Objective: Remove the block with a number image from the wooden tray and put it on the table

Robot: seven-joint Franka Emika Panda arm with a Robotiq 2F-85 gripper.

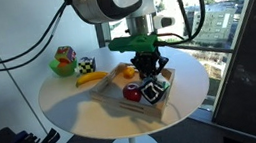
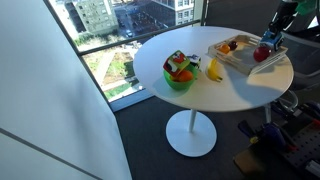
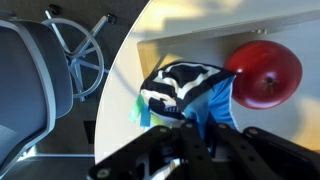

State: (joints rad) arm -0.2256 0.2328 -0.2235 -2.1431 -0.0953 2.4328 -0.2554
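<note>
The block with a number image [image 1: 152,91] has a black face with a white outline pattern and blue sides. It sits at the near end of the wooden tray [image 1: 110,92], next to a red ball-like fruit [image 1: 131,94]. My gripper [image 1: 149,76] comes down from above and its fingers close on the block. In the wrist view the block [image 3: 185,88] is tilted, and its blue side runs down between the dark fingers [image 3: 190,150]. In an exterior view the block [image 2: 268,50] shows blue under the gripper [image 2: 274,40]. The round white table [image 1: 73,108] carries the tray.
A banana [image 1: 92,78], a chequered cube [image 1: 87,63] and a green bowl with a green and red block [image 1: 64,60] on top lie on the table beside the tray. An orange item [image 1: 126,73] lies in the tray. A chair base [image 3: 80,60] shows on the floor past the table edge.
</note>
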